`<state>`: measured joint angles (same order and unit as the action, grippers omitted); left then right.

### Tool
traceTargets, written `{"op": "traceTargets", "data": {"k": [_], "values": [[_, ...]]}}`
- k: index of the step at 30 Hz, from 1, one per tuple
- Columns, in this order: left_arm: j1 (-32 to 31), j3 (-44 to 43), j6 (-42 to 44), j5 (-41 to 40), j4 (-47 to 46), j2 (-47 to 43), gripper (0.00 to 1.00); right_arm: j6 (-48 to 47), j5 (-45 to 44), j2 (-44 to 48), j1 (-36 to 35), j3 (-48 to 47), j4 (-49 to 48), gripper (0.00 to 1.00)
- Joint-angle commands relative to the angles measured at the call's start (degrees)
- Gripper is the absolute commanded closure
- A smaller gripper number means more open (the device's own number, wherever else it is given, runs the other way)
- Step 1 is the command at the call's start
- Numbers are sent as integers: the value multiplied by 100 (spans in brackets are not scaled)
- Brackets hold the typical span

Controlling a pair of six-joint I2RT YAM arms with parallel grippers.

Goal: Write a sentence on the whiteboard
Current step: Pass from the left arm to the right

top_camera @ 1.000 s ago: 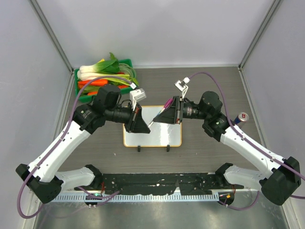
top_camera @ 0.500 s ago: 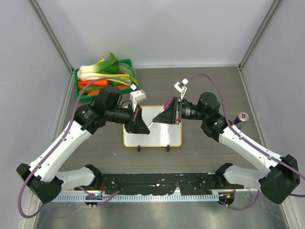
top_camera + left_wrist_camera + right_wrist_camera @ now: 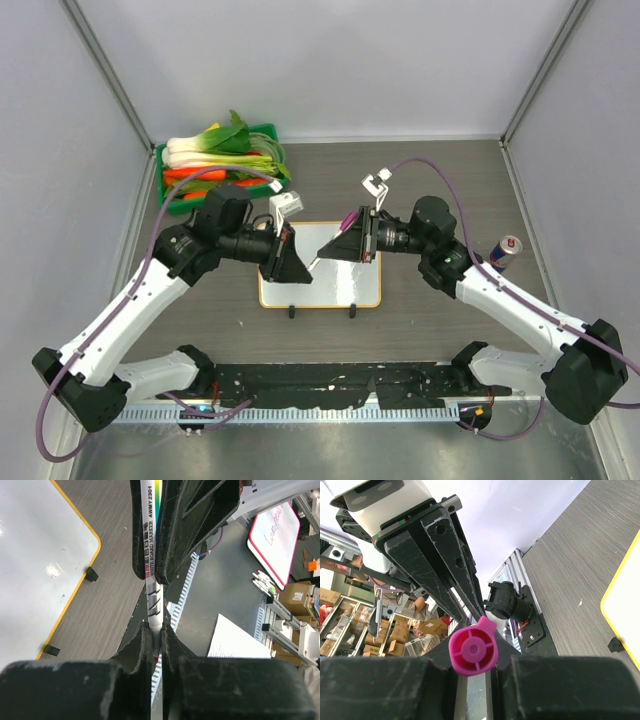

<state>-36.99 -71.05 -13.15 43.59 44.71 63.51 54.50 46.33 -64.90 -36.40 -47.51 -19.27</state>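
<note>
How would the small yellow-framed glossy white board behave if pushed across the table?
The small yellow-framed glossy white board lies flat and looks rigid, so it probably slides rather than tips. Its two black feet might drag or snag.

Whiteboard (image 3: pixel 345 290) — far part hidden; cropped in wrist views.

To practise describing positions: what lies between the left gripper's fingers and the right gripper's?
A white board marker spans that gap, clamped by the left gripper and, on its white barrel, by the right gripper. The left wrist view shows it.
</note>
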Motion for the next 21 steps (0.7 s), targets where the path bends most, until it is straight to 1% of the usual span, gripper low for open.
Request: {"op": "traceTargets", "data": {"k": [1, 2, 3, 4, 6, 8, 9, 10, 14, 16, 21], "values": [[-18, 187, -65, 1, -313, -242, 73, -342, -448, 92, -7, -162, 89, 99], [-1, 266, -109, -70, -366, -294, 60, -413, -545, 92, 2, -189, 281, 99], [-1, 371, -179, -157, -471, -347, 43, -518, -607, 75, -7, -241, 361, 99], [-18, 477, -266, -332, -568, -435, 30, -563, -755, 66, 2, -268, 528, 99], [-10, 792, -407, -693, -840, -619, 19, -660, -984, 13, 2, -329, 748, 99], [-1, 1170, -714, -1315, -1164, -839, 10, -800, -1264, -66, 2, -391, 950, 99], [8, 1372, -855, -1553, -1340, -953, 6, -922, -1388, -127, 10, -443, 1012, 99], [43, 1600, -987, -1773, -1533, -1067, 5, -985, -1616, -180, 2, -479, 1187, 99], [113, 2304, -1409, -2415, -2105, -1428, 1, -1389, -2109, -567, 124, -909, 1601, 99], [140, 2603, -1541, -2653, -2360, -1604, 0, -1425, -2145, -812, 282, -1076, 1601, 99], [149, 2701, -1919, -2874, -2169, -1894, 0, -1442, -2092, -1243, 695, -1401, 1514, 99]]}}
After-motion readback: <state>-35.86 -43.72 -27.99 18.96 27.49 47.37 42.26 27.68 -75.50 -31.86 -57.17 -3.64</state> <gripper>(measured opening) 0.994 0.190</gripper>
